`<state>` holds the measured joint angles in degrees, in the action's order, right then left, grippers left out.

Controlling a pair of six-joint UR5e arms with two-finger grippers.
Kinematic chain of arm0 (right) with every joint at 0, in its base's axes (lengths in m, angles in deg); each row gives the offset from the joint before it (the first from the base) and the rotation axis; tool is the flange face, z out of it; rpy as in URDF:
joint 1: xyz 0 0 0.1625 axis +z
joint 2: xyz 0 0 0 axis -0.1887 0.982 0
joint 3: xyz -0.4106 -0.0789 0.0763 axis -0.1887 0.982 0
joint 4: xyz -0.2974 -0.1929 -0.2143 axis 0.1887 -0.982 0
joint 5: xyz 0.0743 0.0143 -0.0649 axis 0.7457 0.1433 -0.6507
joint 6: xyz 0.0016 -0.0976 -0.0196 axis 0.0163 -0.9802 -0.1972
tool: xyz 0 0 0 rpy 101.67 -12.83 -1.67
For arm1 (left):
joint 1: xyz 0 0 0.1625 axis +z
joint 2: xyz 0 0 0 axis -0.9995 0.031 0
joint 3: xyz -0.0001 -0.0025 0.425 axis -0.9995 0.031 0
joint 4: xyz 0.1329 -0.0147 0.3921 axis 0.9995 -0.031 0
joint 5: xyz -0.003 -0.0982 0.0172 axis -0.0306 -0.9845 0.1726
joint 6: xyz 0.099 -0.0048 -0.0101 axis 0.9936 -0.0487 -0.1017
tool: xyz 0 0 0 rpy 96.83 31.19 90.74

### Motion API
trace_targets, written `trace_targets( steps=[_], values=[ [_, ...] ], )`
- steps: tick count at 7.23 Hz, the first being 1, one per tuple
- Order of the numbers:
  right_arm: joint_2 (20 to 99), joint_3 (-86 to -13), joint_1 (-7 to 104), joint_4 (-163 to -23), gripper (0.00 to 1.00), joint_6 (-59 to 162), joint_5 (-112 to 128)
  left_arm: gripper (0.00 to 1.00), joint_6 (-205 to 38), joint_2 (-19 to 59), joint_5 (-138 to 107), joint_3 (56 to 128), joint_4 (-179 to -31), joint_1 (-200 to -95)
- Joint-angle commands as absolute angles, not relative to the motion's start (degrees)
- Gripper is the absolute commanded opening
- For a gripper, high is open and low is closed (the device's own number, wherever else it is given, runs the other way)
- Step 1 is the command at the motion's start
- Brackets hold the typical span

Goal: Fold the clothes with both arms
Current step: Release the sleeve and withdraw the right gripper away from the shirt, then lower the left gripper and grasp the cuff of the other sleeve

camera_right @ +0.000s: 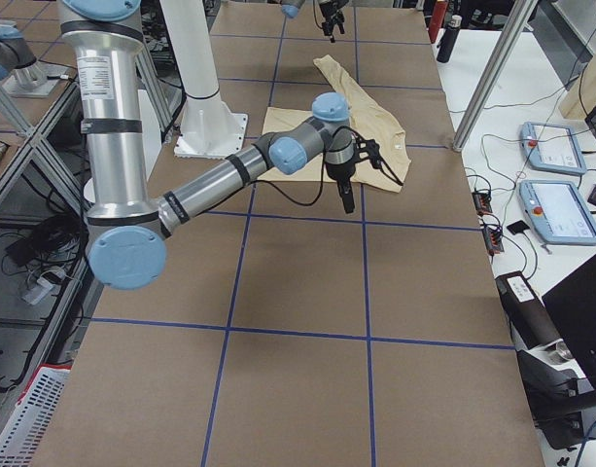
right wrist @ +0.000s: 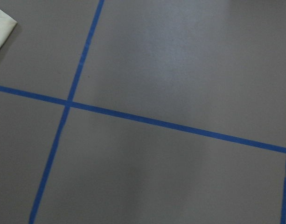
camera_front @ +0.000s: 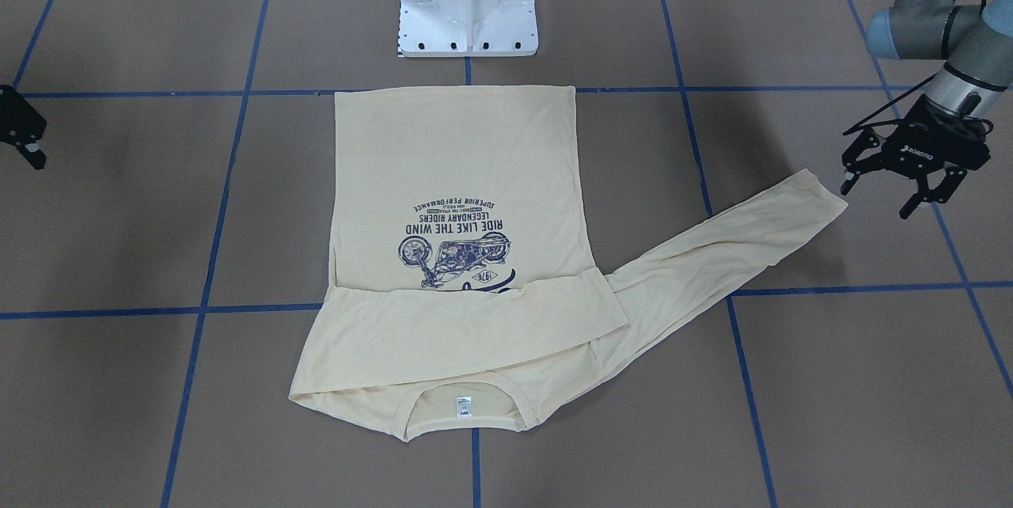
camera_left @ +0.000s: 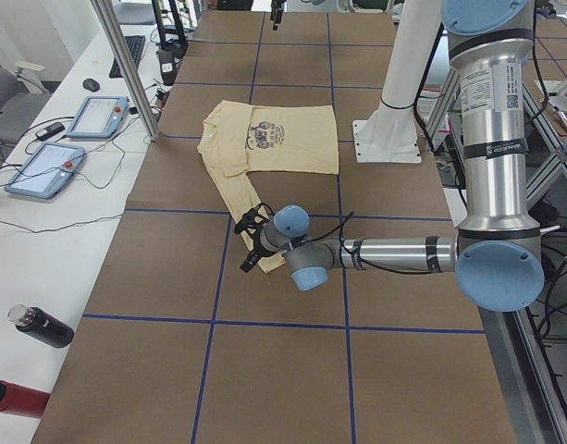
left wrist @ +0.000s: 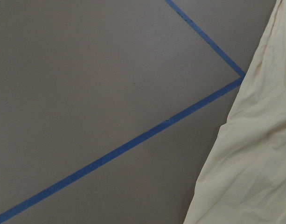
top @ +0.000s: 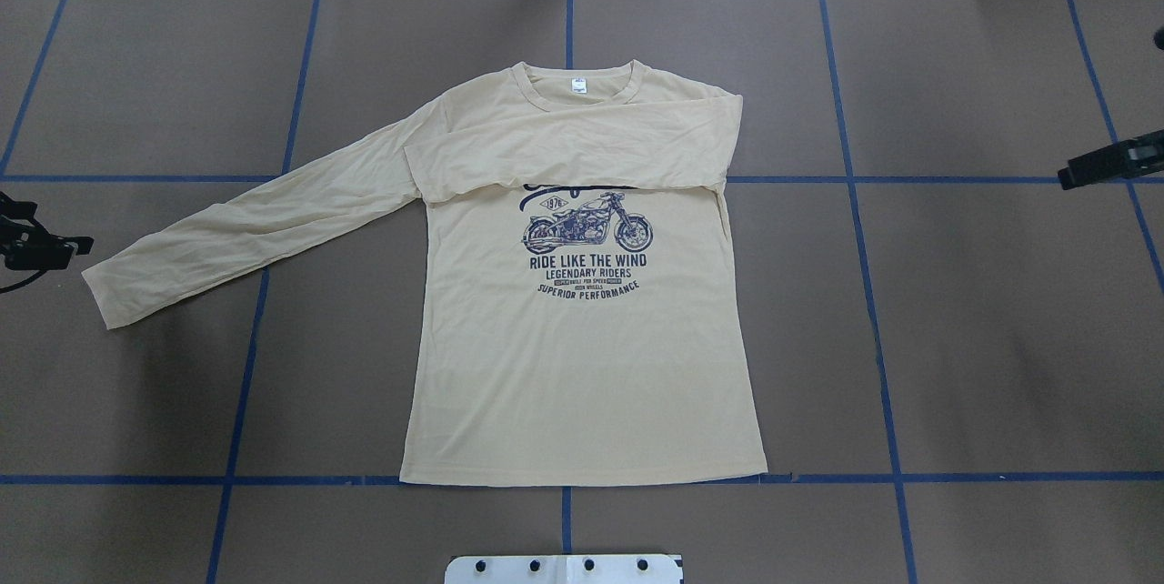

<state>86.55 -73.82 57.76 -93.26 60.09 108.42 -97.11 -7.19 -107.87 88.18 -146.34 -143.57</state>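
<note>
T-shirt (top: 582, 366) lies flat on the table (top: 1000, 338), print (top: 587, 229) facing up, squarely before the white pedestal base (camera_front: 468, 1). Long axis of the body runs away from the robot: hem (top: 582, 475) nearest the base, ribbed neck (top: 575, 79) and its white label (top: 578, 85) at the far end. The sleeve on the robot's right side (top: 582, 152) is folded across the chest and covers the top of the print, so the lettering above the motorcycle cannot be read. The other sleeve (top: 255, 220) lies unfolded and slants out towards the robot's left, its cuff (camera_front: 815, 191) pointing at the left gripper (camera_front: 877, 199). That gripper stands just beside the cuff and apart from it. Its jaws are spread and hold nothing. In the left wrist view only an edge of cream cloth (left wrist: 254, 154) shows, and no fingers are in frame. The right gripper (camera_front: 24, 132) stands well clear of the garment on the opposite side. It is cut off at the frame edge in both the front-facing and overhead views, so whether its jaws are apart or together cannot be told. The right wrist view shows only a corner of cloth (right wrist: 0, 28) and blue tape lines (right wrist: 170, 123).
</note>
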Motion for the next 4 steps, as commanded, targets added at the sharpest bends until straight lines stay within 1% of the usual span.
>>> trace_targets(
  steps=[1,2,3,4],
  values=[
    [90.6,-73.2,61.5,-91.5,1.00,54.9,110.4,0.82,-98.2,-7.0,-107.3,86.2,-147.2,-141.0],
    [90.5,-72.8,61.5,-91.4,1.00,54.8,110.3,0.71,-98.4,-7.0,-107.3,85.9,-147.1,-140.4],
    [90.5,-72.7,61.5,-91.5,1.00,54.7,110.3,0.63,-99.0,-6.9,-107.3,85.9,-147.1,-140.3],
    [90.5,-72.7,61.5,-91.5,1.00,54.7,110.2,0.60,-100.2,-6.9,-107.3,85.9,-147.1,-140.1]
  ],
)
